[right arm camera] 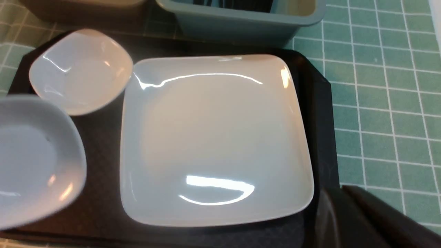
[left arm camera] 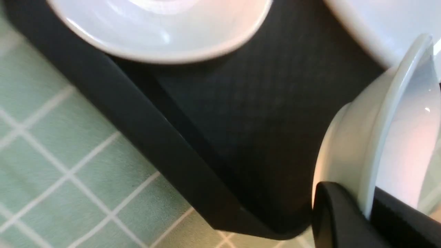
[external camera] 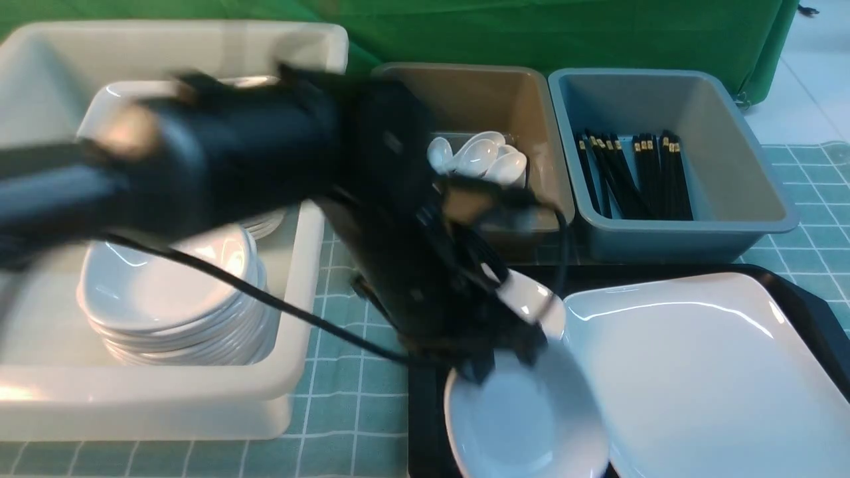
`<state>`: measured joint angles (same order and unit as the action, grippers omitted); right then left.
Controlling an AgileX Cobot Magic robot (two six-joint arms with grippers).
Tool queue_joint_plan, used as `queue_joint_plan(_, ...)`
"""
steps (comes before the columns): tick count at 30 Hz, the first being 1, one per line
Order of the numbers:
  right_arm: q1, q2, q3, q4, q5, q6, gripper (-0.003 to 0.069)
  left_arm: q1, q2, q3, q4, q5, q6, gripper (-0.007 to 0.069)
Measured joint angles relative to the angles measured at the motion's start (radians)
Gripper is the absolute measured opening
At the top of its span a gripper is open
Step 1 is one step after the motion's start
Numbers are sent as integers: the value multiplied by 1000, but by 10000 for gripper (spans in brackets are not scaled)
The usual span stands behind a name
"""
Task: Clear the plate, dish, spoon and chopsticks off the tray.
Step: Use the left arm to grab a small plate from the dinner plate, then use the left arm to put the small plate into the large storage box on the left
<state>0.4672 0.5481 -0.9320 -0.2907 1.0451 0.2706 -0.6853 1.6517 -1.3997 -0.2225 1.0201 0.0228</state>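
Tub (external camera: 146, 408), white, sits left of the tray (right arm camera: 318, 117) w/ a stack of small dishes (external camera: 172, 292) inside. Tray is black and lies on green checked cloth (external camera: 352, 398). Plate (external camera: 704, 372), big white rounded square, lies flat on tray's right half and fills most of it. Two bins stand just beyond tray's far edge: brown bin (external camera: 478, 93) past its left part, blue-grey bin (external camera: 724, 153) past its right. Near dish (external camera: 524, 418) is held in the air above tray's near-left, tilted. L arm is blurred and reaches across from the tub side. L gripper (left arm camera: 367, 215) is clamped narrow on that dish's rim, one finger (left arm camera: 334, 217) on each face. Far dish (right arm camera: 81, 69) rests in tray's far-left corner, just beside the plate. R gripper (right arm camera: 358, 220) is closed; only a dark bit shows, by tray's near-right corner. Spoons (external camera: 481, 159) are piled in the brown bin. Chopsticks (external camera: 631, 176), black w/ gold bands, lie in the blue-grey bin.
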Motion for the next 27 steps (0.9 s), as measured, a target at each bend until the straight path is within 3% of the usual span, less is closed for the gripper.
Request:
queue_joint_plan(4,0,0,0,0,-30,0,21,128,-149,0,-13,14,1,20)
queue_joint_plan(6,0,0,0,0,-66,0,21,311,-293,2,-2,60,1,20)
queue_joint_plan(8,0,0,0,0,-75,0,21,385,-345,9,12,71,1,19)
queue_joint_plan(12,0,26,0,0,-89,0,21,758,-471,115,16,48,8,19)
queue_joint_plan(16,0,102,0,0,-98,-3,21,1025,-464,264,-225,-54,167,19)
queue_joint_plan(19,0,161,0,1,-119,-4,22,1057,-404,331,-309,-88,222,19)
queue_joint_plan(24,0,223,0,1,-145,-7,29,1019,-314,359,-317,-95,239,31)
queue_joint_plan(27,0,237,0,4,-167,-7,32,979,-289,359,-276,-121,230,106)
